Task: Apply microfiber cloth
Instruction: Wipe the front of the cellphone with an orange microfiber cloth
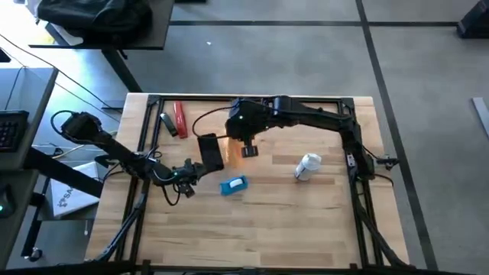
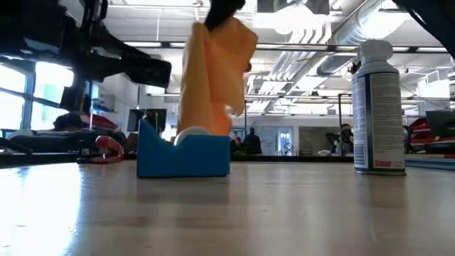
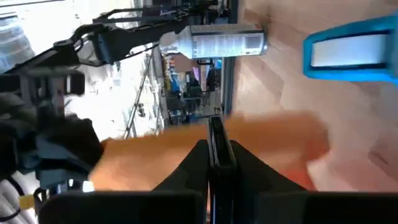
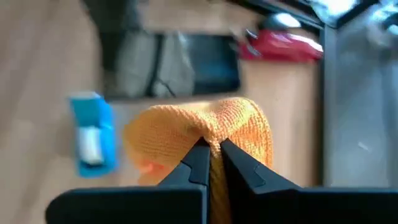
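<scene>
Where the cloth hung: while the right gripper held it, the microfiber cloth dangled above the table, over the far middle just beside the black phone.
Right fingers: clamped together on a pinched ridge of the orange fabric.
Left gripper: low over the table near the phone's near end; its fingers looked closed on the phone, with its edge visible between them.
Handling: the cloth appeared light and limp (it draped in long folds in the low view), so it would likely sag and swing rather than keep a shape. A pinch at a gathered fold or corner seemed the sensible hold.
Neighbours: blue block near the phone on the near side; spray can standing well to the right; red tool by the far left rail.
Open room: the near half of the table looked bare, whereas the dark frame rails bounded the far edge closely.
</scene>
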Robot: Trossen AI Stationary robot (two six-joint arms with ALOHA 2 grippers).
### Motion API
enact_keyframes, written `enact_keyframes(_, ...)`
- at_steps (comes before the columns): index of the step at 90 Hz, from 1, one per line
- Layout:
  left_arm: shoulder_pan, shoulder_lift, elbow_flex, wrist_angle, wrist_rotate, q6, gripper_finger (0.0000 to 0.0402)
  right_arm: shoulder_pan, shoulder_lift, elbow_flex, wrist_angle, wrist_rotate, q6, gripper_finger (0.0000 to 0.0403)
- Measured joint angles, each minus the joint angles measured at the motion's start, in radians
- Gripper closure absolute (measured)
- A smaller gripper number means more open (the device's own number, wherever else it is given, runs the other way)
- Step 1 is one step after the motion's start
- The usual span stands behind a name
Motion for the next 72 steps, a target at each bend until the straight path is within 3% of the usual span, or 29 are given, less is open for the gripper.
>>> enact_keyframes(26, 0.028, 0.069, 0.088, 0.0, 0.046, 0.063, 0.0387, 0.06, 0.0, -0.178, 0.236, -0.063, 0.001, 0.0403)
enact_keyframes(54, 0.035, 0.117, 0.143, 0.001, 0.103, 0.077, 0.0387, 0.08, 0.0, -0.318, 0.551, -0.06, -0.007, 0.0403)
enact_keyframes(72, 0.035, 0.134, 0.158, 0.001, 0.127, 0.076, 0.0387, 0.06, 0.0, -0.324, 0.583, 0.017, -0.025, 0.0403)
